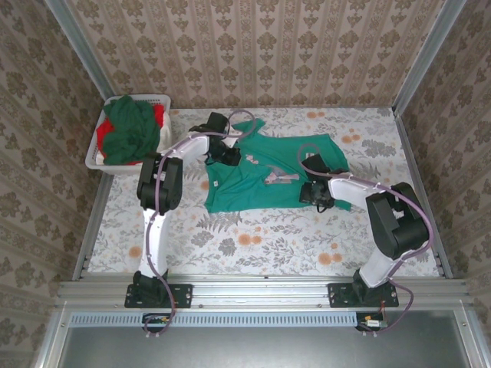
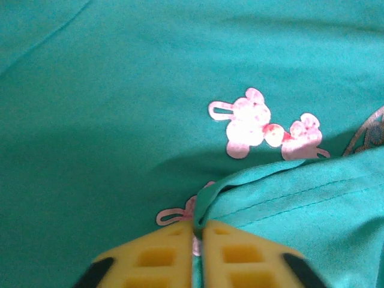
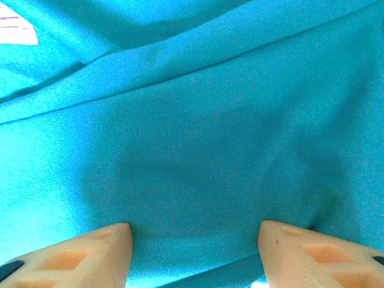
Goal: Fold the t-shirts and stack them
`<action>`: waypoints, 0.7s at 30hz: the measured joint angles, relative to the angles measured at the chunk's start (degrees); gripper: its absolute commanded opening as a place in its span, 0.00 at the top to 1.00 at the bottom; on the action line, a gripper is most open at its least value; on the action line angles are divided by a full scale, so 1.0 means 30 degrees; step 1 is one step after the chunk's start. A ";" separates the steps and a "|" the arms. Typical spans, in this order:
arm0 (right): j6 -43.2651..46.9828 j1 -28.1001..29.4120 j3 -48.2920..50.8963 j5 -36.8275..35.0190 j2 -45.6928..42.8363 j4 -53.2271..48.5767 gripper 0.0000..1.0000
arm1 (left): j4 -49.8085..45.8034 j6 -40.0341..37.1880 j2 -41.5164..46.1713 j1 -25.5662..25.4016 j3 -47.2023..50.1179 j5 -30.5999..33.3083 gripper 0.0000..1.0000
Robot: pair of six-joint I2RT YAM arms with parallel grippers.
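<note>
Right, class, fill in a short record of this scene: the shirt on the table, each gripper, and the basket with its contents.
shirt laid out: teal t-shirt, spread on the floral table, pink print showing
left gripper: shut on a turned-over edge of the teal t-shirt
right gripper: open, fingers apart over plain teal cloth
container: white basket, far left of the table
basket contents: dark green t-shirt and red t-shirt, heaped

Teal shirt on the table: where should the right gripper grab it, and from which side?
Probably the near-right edge of the teal shirt, beside the right gripper, coming down from above with the jaws straddling that edge. The cloth lies flat, so only an edge offers a lip to pinch. The left gripper is shut on a hemmed edge likewise.
</note>
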State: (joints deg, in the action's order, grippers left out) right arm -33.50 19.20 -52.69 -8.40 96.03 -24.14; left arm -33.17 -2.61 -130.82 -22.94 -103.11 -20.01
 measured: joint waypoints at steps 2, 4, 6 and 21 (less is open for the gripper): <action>-0.0117 0.0000 0.0262 0.0007 -0.0255 -0.0073 0.40 | -0.0051 -0.0073 0.0000 0.0029 -0.0255 -0.0015 0.63; -0.0313 0.0000 0.0452 0.0007 -0.0481 -0.0219 0.40 | 0.0080 -0.0015 0.0007 0.0058 -0.0430 -0.0022 0.61; -0.0488 0.0000 0.0634 0.0015 -0.0758 -0.0466 0.39 | 0.0313 0.0073 0.0087 0.0087 -0.0291 -0.0015 0.51; 0.0146 -0.2106 -0.1246 -0.0160 -0.1960 -0.2616 0.33 | 0.3912 0.1508 0.8845 -0.0823 1.1956 0.0204 0.30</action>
State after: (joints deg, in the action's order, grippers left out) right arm -33.06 12.88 -56.42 -8.88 90.15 -31.99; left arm -21.43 1.91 -104.29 -25.41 -67.24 -19.40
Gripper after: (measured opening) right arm 0.661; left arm 0.698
